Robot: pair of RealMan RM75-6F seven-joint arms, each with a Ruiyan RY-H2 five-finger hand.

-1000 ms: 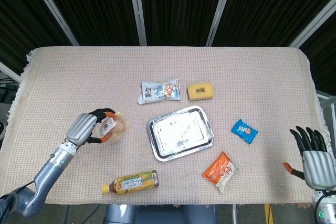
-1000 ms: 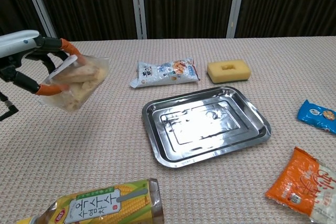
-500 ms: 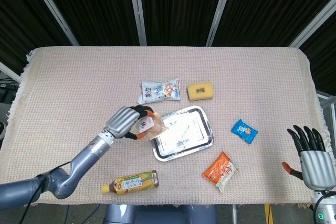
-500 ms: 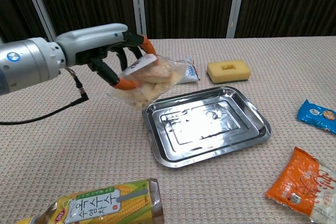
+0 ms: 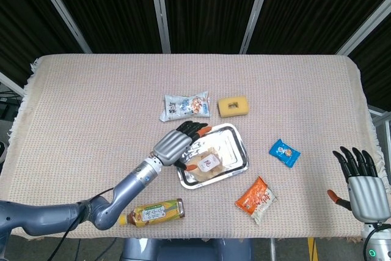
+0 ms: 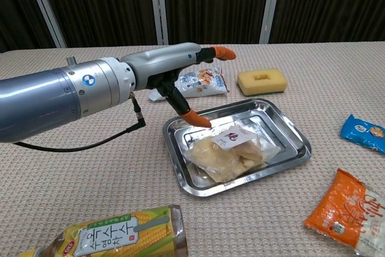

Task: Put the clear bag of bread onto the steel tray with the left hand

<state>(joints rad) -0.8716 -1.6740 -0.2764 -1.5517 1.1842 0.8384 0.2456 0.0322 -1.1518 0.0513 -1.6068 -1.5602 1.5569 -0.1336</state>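
Observation:
The clear bag of bread (image 5: 205, 164) (image 6: 227, 154) lies inside the steel tray (image 5: 239, 148) (image 6: 283, 125), toward its front left, with a white label on top. My left hand (image 5: 178, 143) (image 6: 180, 70) hovers over the tray's left edge with fingers spread and holds nothing; the bag is free of it. My right hand (image 5: 363, 183) stands at the table's front right corner with fingers spread apart and nothing in it; it shows only in the head view.
A white-blue snack pack (image 5: 184, 106) (image 6: 191, 83) and a yellow sponge (image 5: 233, 106) (image 6: 261, 80) lie behind the tray. A small blue packet (image 5: 285, 152) (image 6: 364, 132) and an orange packet (image 5: 256, 199) (image 6: 346, 212) lie to the right. A corn-tea bottle (image 5: 154, 213) (image 6: 114, 238) lies at the front.
My left hand carried the bag rightward over the tray and let it go; the bag now lies in the tray and the fingers have spread. The right hand has stayed put.

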